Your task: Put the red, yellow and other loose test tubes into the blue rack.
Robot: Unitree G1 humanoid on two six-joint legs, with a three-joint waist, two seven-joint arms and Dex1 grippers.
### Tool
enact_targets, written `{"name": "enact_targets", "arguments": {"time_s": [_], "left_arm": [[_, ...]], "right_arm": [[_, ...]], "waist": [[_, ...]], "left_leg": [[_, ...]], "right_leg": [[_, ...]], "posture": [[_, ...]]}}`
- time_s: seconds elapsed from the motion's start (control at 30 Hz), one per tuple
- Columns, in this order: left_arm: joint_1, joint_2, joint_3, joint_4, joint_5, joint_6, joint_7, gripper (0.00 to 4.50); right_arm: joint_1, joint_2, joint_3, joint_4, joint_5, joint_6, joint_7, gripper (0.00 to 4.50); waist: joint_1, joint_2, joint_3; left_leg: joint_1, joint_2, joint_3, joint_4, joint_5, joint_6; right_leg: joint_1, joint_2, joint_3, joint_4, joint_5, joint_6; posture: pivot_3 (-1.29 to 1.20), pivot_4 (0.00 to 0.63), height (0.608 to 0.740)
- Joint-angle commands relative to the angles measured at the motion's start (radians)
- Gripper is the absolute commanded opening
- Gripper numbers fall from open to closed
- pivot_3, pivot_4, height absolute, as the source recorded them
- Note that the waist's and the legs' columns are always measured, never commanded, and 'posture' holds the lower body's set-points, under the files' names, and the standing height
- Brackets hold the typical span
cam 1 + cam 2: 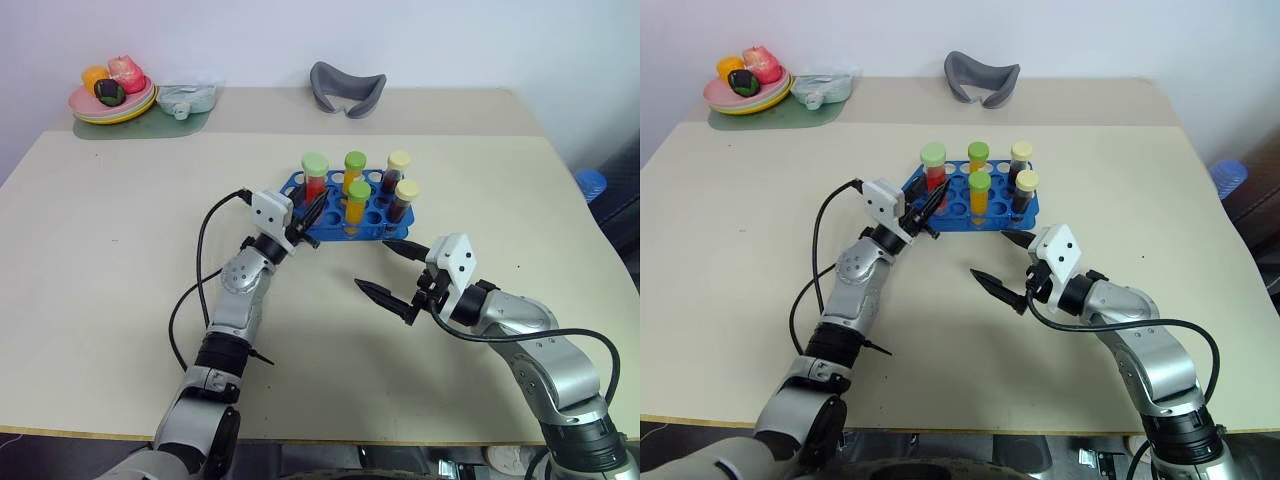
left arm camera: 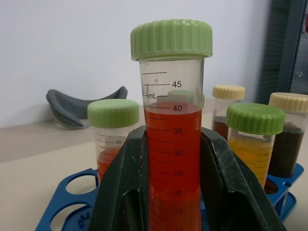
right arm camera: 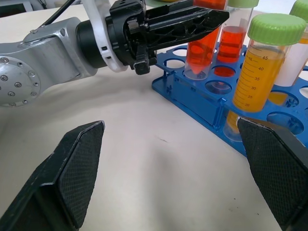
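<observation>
**benchmonkey:** How's it look from the head cams?

**me:** I've got the left gripper (image 1: 312,212) clamped on the red tube (image 1: 315,181), right at the near-left corner of the blue rack (image 1: 372,228). Five other capped tubes stand in the rack already. My right gripper (image 1: 392,270) hangs spread wide with nothing in it, over bare table (image 1: 120,250) just in front of the rack.

**benchmonkey:** Left wrist?

**me:** Both black fingers (image 2: 226,183) squeeze the red tube (image 2: 172,144) around its lower half, liquid up to about the 40 mark, green cap (image 2: 171,39) well above the grip. It stands upright. Rigid clear plastic, I'd guess smooth and a bit slippery, and the liquid adds weight. I reckon mid-body or lower is the right hold, never the cap.

**benchmonkey:** Is it seated yet?

**me:** From the right wrist, the red tube's (image 3: 203,45) pointed tip sits at a rack hole, touching or just above, can't tell. The orange tube (image 3: 257,62) stands in its hole close by. I'd judge it needs pushing straight down, or the tip could catch the rim.
</observation>
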Motion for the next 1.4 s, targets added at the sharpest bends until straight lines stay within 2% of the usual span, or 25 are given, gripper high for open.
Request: {"name": "enact_targets", "arguments": {"time_s": [0.03, 1.03, 1.23, 1.4], "left_arm": [[-0.007, 0.004, 0.011, 0.001, 0.006, -0.007, 0.002, 0.82], [0.024, -0.006, 0.014, -0.031, 0.002, 0.023, -0.002, 0.82], [0.024, -0.012, 0.034, -0.056, -0.023, 0.016, 0.007, 3.64], [0.063, 0.001, 0.058, -0.172, -0.085, 0.046, -0.018, 3.64]], "right_arm": [[0.009, -0.006, -0.022, -0.022, 0.003, -0.011, 0.003, 4.5], [0.01, -0.006, -0.014, -0.028, 0.005, -0.003, 0.004, 4.5], [0.006, -0.005, -0.013, -0.023, 0.002, -0.004, 0.004, 4.5], [0.012, -0.01, -0.025, -0.018, 0.003, -0.009, 0.007, 4.5]], "waist": [[0.0, 0.0, 0.0], [-0.001, 0.0, 0.0], [0.0, 0.0, 0.0], [0.0, 0.0, 0.0]], "left_leg": [[0.0, 0.0, 0.0, 0.0, 0.0, 0.0], [0.0, 0.0, 0.0, 0.0, 0.0, 0.0], [0.0, 0.0, 0.0, 0.0, 0.0, 0.0], [0.0, 0.0, 0.0, 0.0, 0.0, 0.0]], "right_leg": [[0.0, 0.0, 0.0, 0.0, 0.0, 0.0], [0.0, 0.0, 0.0, 0.0, 0.0, 0.0], [0.0, 0.0, 0.0, 0.0, 0.0, 0.0], [0.0, 0.0, 0.0, 0.0, 0.0, 0.0]], "posture": [[0.0, 0.15, 0.74], [0.0, 0.15, 0.74], [0.0, 0.15, 0.74], [0.0, 0.15, 0.74]]}}
